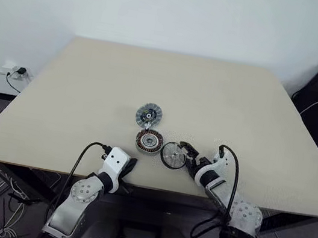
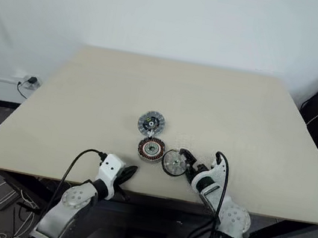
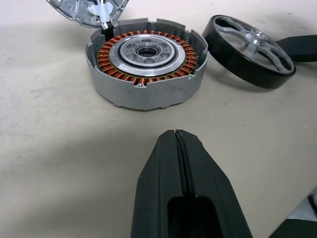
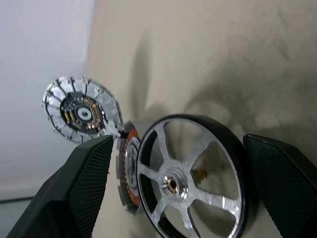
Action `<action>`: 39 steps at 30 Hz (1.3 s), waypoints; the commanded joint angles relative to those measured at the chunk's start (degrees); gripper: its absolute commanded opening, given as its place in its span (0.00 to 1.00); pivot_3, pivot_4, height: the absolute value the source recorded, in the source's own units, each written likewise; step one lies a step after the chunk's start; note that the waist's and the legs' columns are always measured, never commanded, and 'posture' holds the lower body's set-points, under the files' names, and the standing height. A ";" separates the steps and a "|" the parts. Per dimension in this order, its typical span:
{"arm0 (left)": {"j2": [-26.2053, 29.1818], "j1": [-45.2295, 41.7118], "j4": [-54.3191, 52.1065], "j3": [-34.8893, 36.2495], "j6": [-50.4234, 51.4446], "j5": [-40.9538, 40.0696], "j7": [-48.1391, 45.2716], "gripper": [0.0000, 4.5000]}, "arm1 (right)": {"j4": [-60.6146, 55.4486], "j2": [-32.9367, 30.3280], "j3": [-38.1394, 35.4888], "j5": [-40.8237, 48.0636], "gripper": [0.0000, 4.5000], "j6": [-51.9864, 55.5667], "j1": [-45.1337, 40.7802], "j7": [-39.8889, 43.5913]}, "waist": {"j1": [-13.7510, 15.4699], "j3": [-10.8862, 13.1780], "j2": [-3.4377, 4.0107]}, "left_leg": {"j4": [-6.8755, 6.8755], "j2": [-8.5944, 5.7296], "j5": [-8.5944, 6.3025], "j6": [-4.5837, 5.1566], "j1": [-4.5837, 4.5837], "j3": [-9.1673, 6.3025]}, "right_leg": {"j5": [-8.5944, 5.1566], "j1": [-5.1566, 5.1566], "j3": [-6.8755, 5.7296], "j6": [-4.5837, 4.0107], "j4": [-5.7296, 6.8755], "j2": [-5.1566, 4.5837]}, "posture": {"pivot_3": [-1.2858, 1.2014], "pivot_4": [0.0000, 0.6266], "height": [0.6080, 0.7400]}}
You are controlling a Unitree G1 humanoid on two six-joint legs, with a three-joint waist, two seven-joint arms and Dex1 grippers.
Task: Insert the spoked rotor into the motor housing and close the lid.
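Near the table's (image 1: 91, 83) front edge we've got our right gripper (image 4: 176, 188) spread wide around the spoked rotor (image 1: 172, 155), just beside the motor housing (image 1: 149, 141), probably lining up a grab; left gripper (image 3: 181, 148) is pressed together, empty; lid (image 1: 148, 115) waits behind.

A thin black ring with silver spokes running to a small hub, the spoked rotor (image 1: 172, 155), stands tilted on the beige table near its front edge. Just beside it, on its left, the motor housing (image 1: 149, 141), a thick round grey shell with a ring of copper-brown windings around a silver centre, lies flat with its open side up. The lid (image 1: 148, 115), a flat silver-grey disc with radial slits and a bluish centre, lies just behind the housing, touching its rim.
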 commanded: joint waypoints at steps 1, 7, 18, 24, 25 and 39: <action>0.01 -0.41 -2.65 -0.09 -0.62 -0.17 0.10 0.00 | -2.94 -0.35 1.07 0.70 1.00 1.00 1.20 -0.91 | 0.11 0.00 0.00 | 0.00 0.00 -0.01 0.00 0.00 0.00 | 0.00 0.00 0.00 0.00 0.00 0.00 | 0.52 0.00 1.00; 0.07 -0.42 -2.70 -0.23 -0.61 -0.18 -0.12 0.00 | -5.47 -0.79 0.81 0.80 1.00 -0.92 1.86 -1.84 | 0.47 0.01 0.00 | 0.00 0.00 -0.02 0.02 -0.07 0.00 | -0.01 -0.02 -0.02 0.02 -0.09 -0.01 | 0.52 0.00 1.00; -0.20 -0.44 -2.63 -0.23 -0.43 -0.08 0.07 0.00 | -6.06 -1.94 1.25 4.10 1.00 2.34 3.05 -1.17 | 0.57 0.01 0.01 | 0.00 0.00 -0.07 0.10 -0.14 0.00 | 0.02 -0.01 -0.03 0.06 -0.30 -0.01 | 0.52 0.00 1.00; -0.37 -0.46 -2.46 -0.21 -0.36 -0.01 0.24 0.00 | -4.26 -2.38 0.98 6.19 1.00 2.91 3.86 1.74 | 0.53 0.01 0.01 | 0.00 0.00 -0.08 0.11 -0.17 0.00 | 0.02 -0.01 -0.03 0.05 -0.37 -0.01 | 0.52 0.00 1.00; -0.38 -0.48 -2.43 -0.22 -0.36 -0.02 0.25 0.00 | -4.08 -2.40 1.03 6.37 1.00 2.88 3.96 1.98 | 0.52 0.01 0.01 | 0.00 0.00 -0.08 0.11 -0.17 0.00 | 0.02 0.00 -0.03 0.05 -0.38 0.00 | 0.52 0.00 1.00; -0.46 -1.06 -1.71 -0.30 -0.27 -0.06 0.06 0.00 | -3.77 -1.67 0.43 6.49 1.00 -0.16 5.76 3.83 | 0.57 0.02 0.02 | 0.00 0.00 -0.10 0.14 -0.19 0.00 | 0.04 0.00 -0.03 0.06 -0.45 -0.01 | 0.52 0.00 1.00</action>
